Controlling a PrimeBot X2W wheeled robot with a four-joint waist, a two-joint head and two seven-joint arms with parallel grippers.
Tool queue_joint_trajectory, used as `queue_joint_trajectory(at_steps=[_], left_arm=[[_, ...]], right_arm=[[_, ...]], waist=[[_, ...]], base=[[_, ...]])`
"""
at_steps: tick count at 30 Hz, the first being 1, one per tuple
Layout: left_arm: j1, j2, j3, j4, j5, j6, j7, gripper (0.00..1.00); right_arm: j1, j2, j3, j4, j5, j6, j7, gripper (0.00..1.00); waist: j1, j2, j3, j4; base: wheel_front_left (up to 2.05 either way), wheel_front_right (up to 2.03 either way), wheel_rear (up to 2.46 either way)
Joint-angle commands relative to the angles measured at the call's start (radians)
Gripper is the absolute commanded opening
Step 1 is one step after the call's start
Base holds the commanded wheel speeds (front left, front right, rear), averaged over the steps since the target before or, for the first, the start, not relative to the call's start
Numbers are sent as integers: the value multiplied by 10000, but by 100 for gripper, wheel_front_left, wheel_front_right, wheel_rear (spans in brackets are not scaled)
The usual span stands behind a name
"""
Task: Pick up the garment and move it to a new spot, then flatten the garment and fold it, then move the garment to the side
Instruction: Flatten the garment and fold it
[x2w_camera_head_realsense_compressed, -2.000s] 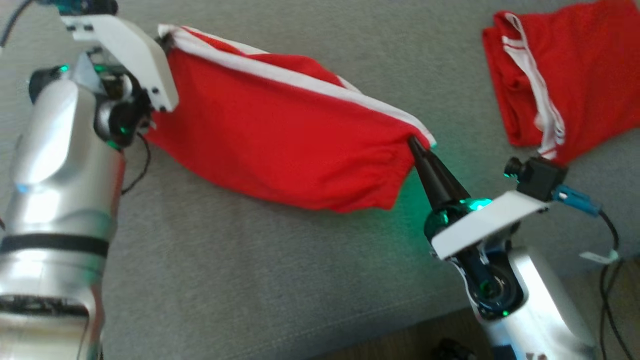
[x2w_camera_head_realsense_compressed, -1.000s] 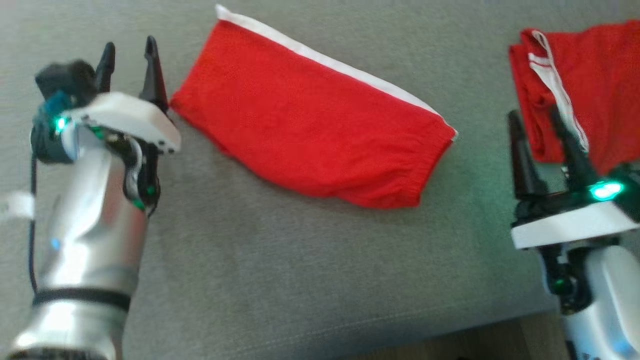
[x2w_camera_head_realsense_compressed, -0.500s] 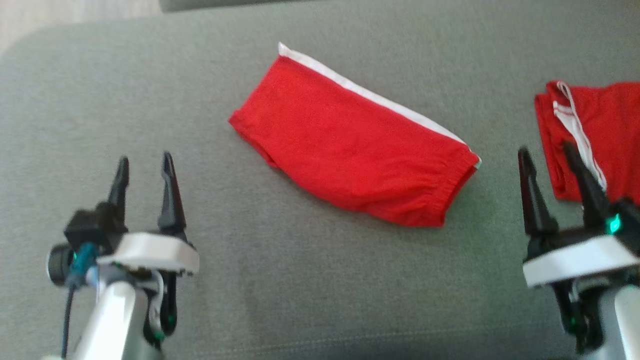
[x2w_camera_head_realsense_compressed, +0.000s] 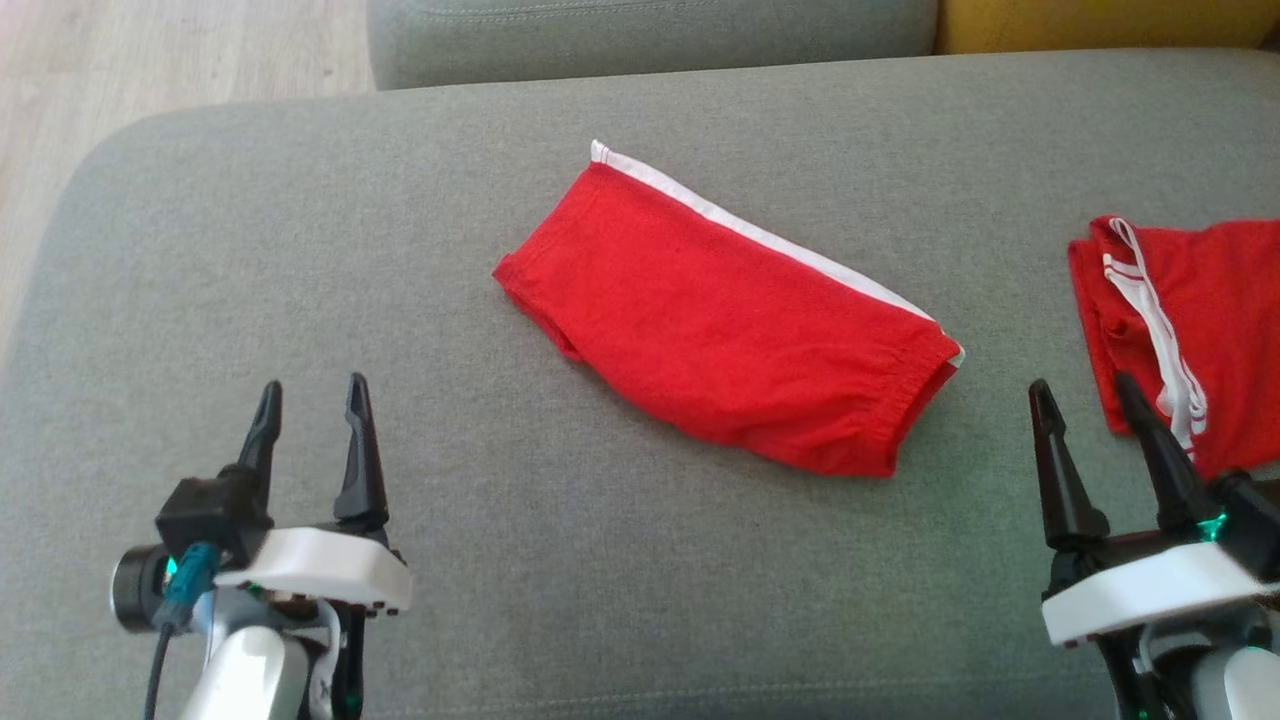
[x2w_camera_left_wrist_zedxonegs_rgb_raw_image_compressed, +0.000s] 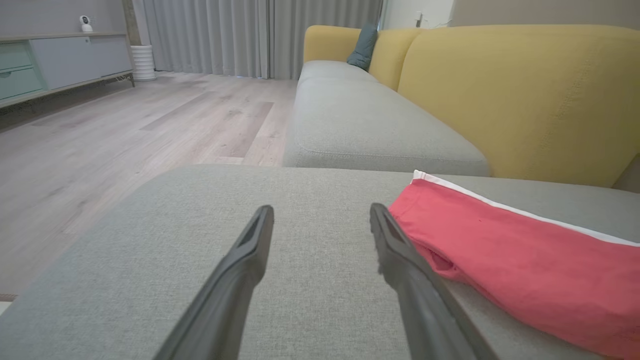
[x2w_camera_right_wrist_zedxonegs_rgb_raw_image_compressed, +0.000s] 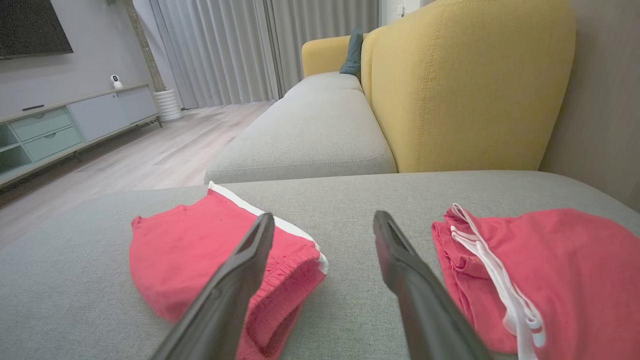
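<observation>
Lying folded mid-cushion on the grey sofa (x2w_camera_head_realsense_compressed: 300, 250), slanted far left to near right: the red garment (x2w_camera_head_realsense_compressed: 725, 320), well apart from left gripper (x2w_camera_head_realsense_compressed: 312, 383) and right gripper (x2w_camera_head_realsense_compressed: 1082, 383), both spread wide and empty at the near edge. Likely light, limp, quick to unfold; best pinched through all layers at both short ends.

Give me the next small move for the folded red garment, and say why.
Probably reach the left gripper toward the left end of the folded garment to grasp it. The garment lies folded flat on the cushion, the jaws stand open and empty near that end, so moving it aside seems all that's left.
</observation>
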Motion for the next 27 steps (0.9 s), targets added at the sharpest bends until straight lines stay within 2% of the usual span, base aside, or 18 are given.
queue_joint_trajectory(at_steps=[1, 18, 22, 27], left_arm=[[-285, 217, 320, -398, 56, 46, -5, 100], [-497, 362, 111, -504, 19, -2, 224, 100], [-1425, 334, -302, -304, -28, -508, 674, 100], [-3480, 170, -877, 881, -295, -1473, 1878, 100]], right_arm=[[-191, -35, 146, -407, 10, -7, 3, 100], [-314, 77, 110, -418, 169, -7, 4, 100], [-464, 88, 84, -514, 186, -7, 14, 100], [-816, 62, 236, -605, 202, -7, 54, 100]], waist=[[1, -1, 11, -8], [1, -1, 211, -29], [1, -1, 637, -55], [1, -1, 1350, -307]], base=[[0, 0, 0], [0, 0, 0], [0, 0, 0], [0, 0, 0]])
